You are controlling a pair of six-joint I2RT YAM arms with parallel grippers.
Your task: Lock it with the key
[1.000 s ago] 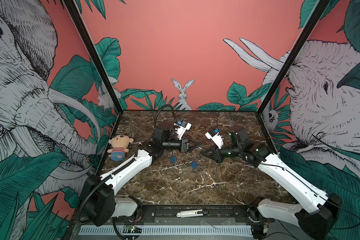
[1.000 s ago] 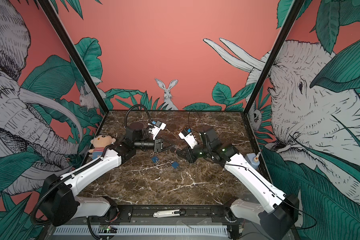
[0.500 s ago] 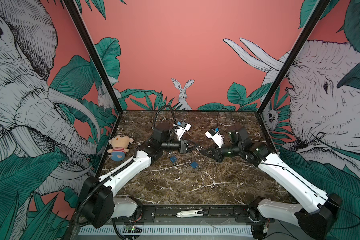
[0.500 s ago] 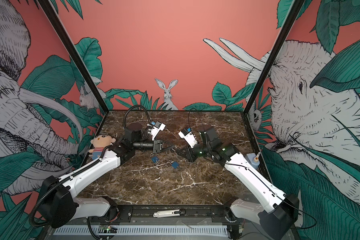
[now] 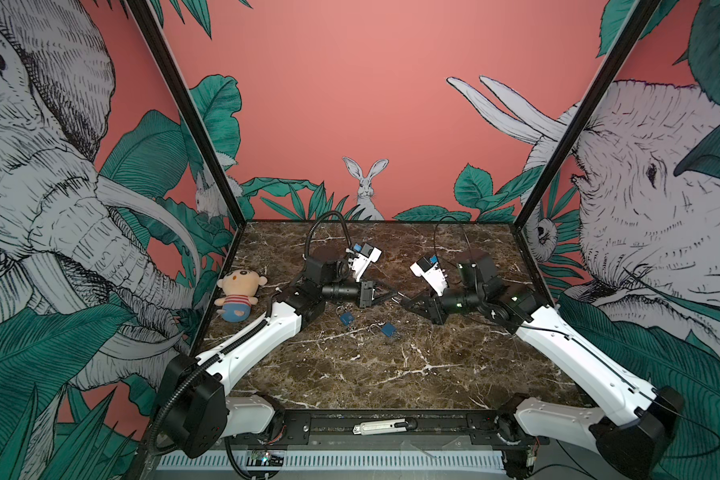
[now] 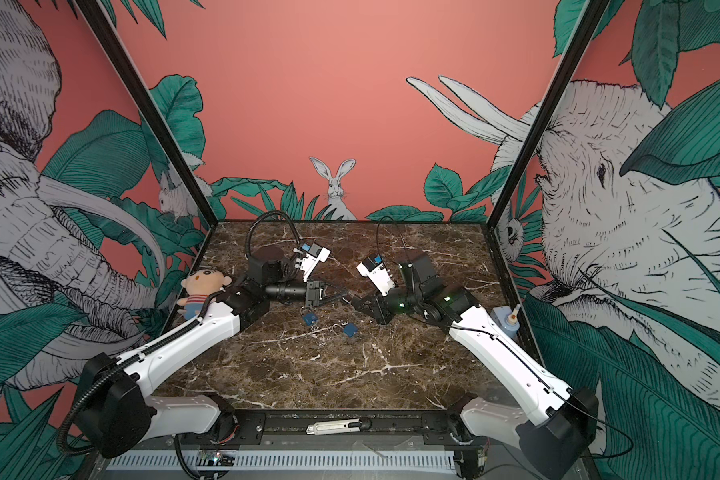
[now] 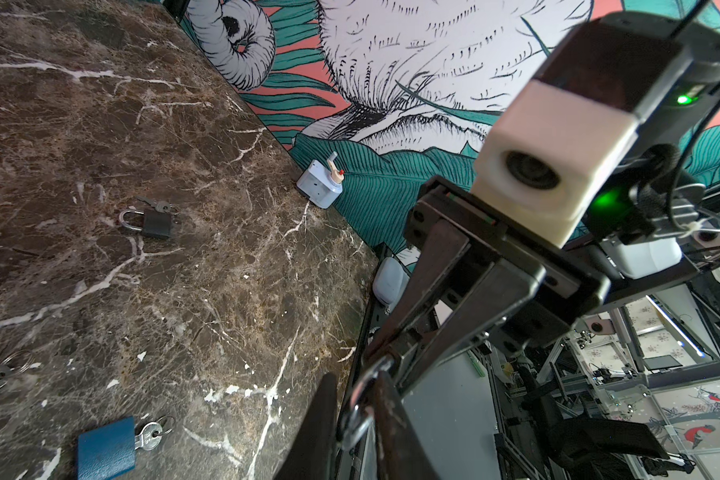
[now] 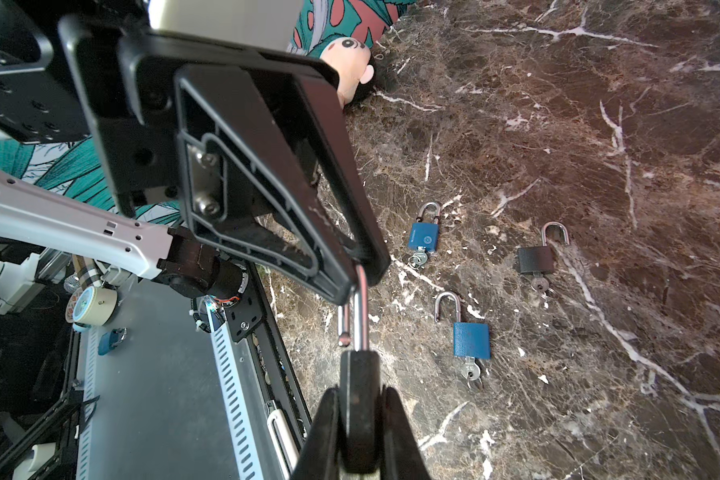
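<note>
Nearest the camera a utility knife [image 5: 381,427] lies on the front rail, nothing to do with the job. After that comes a stretch of bare marble table [image 5: 391,374].

Then the loose stuff. There's a blue padlock [image 8: 471,340] with its shackle sprung open and a key in its base. A second blue padlock [image 8: 424,237] lies a bit beyond, key in too, and that one looks closed. A spare black padlock [image 8: 535,258] lies near them, hooked open, also keyed.

Just past those, the two arms meet above the table, and that's where the action is. The right gripper [image 8: 358,399] is clamped on the body of the held padlock [image 8: 358,415]. The left gripper [image 5: 393,294] is closing on the top of its shackle [image 8: 361,307]. So the lock hangs in the air between the two tips, not on the marble. The shackle's free leg ends just short of the body's top and isn't seated.

My read is that this is the closing step, with the lock about to be braced from both ends. Next the left arm needs to push straight along the shackle so the free leg drops into its hole. The right one has to keep the body from twisting. After that comes the key turn, but I can't tell whether this lock has a key in it, since its base is hidden behind the right fingers.

Further off, at the table's left edge, sits a plush doll [image 5: 238,293].
</note>
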